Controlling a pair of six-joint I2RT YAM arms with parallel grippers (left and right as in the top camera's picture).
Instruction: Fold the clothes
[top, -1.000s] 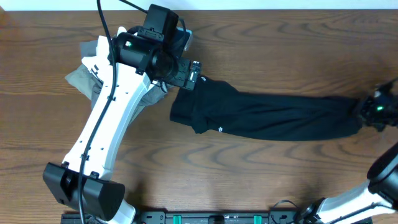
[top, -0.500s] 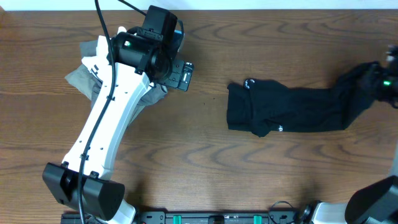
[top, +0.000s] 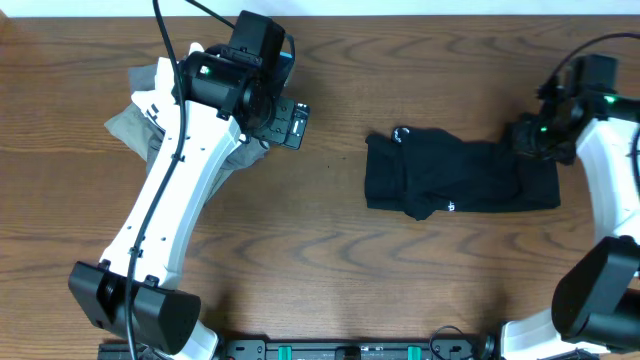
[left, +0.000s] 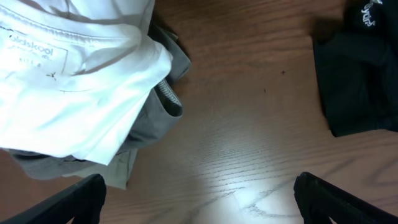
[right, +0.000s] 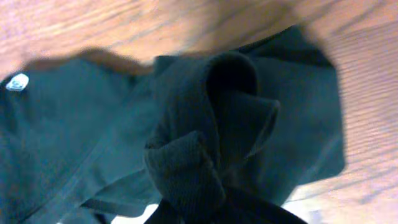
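Note:
The black T-shirt (top: 450, 182) lies bunched lengthwise on the wooden table, right of centre. My right gripper (top: 527, 137) is shut on the shirt's right end and holds it doubled back over the rest. In the right wrist view the black cloth (right: 249, 118) is gathered into the jaws (right: 208, 208), which hides the fingers. My left gripper (top: 292, 121) is open and empty, well left of the shirt. Its fingertips (left: 202, 202) hover over bare wood, with the shirt's edge (left: 360, 81) at the right.
A pile of folded white (top: 160, 85) and grey (top: 125, 125) garments sits at the back left, partly under my left arm. The white garment (left: 74, 74) and the grey one (left: 163, 106) also show in the left wrist view. The table's far edge runs just behind the pile.
The shirt slid to the right, pulled by the right gripper. The right gripper then came back leftward, laying the shirt's right end over itself. The left arm stayed put.

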